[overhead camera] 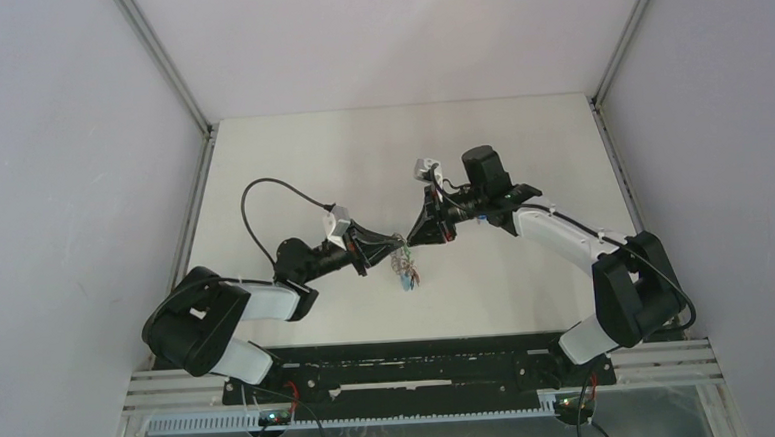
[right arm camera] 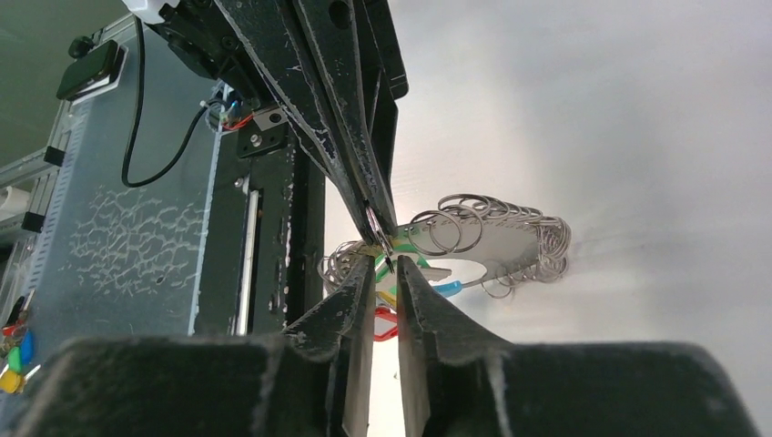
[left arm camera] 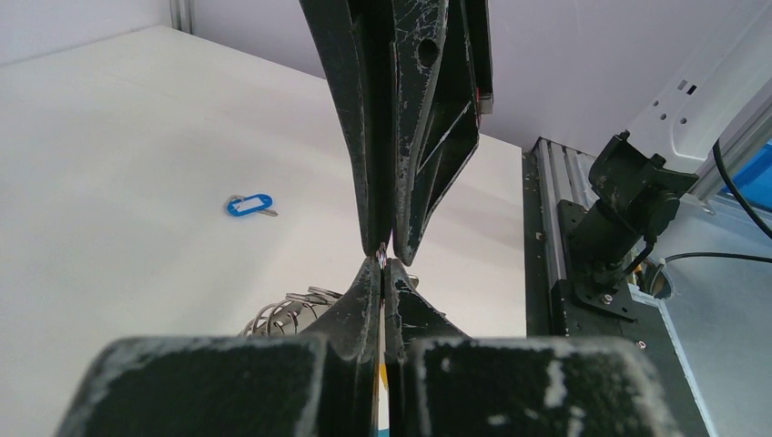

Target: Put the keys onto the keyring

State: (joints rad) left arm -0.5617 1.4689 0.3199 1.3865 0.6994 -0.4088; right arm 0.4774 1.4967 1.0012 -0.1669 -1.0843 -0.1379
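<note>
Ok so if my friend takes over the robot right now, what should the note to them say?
Left tool: shut on the keyring, holding it up.
Right tool: nearly closed at the same spot; unclear whether it grips anything.
Keys: the coloured keys (green, red, yellow tags) bunch under the hoop and seem to be on it. One blue-tagged key lies alone on the table.
Left to do: probably fetch that key and thread it on.

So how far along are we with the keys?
Green, yellow and red-tagged keys already seem to hang from the keyring. The left gripper is shut on it, with the right gripper meeting it tip to tip. A blue-tagged key lies alone on the table.
</note>
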